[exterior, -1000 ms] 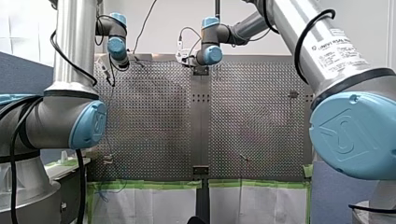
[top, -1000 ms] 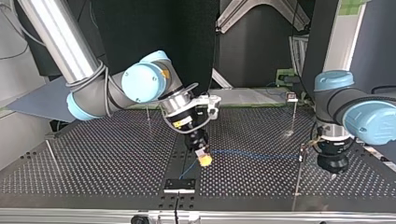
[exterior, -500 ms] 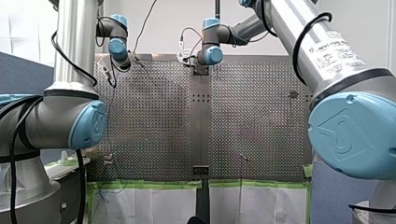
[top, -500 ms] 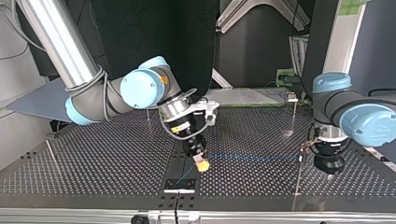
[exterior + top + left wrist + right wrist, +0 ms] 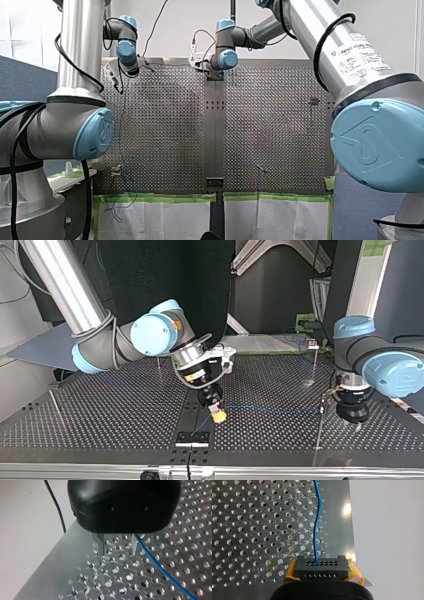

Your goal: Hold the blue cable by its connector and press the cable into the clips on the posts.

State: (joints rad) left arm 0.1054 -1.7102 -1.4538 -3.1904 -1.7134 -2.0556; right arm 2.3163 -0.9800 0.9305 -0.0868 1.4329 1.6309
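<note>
Since half a second ago, my right pincer [image 5: 218,415] has edged slightly toward 3 o'clock in the top view. Its yellow pads [image 5: 355,573] are clamped on the black connector [image 5: 321,567]. From there the blue cable [image 5: 270,409] runs toward 3 o'clock above the perforated surface [image 5: 125,410] to a thin post [image 5: 320,426]. My left pincer [image 5: 118,548] hangs just beside that post with its metal fingers [image 5: 101,546] apart and nothing between them. The cable passes close by one of them.
</note>
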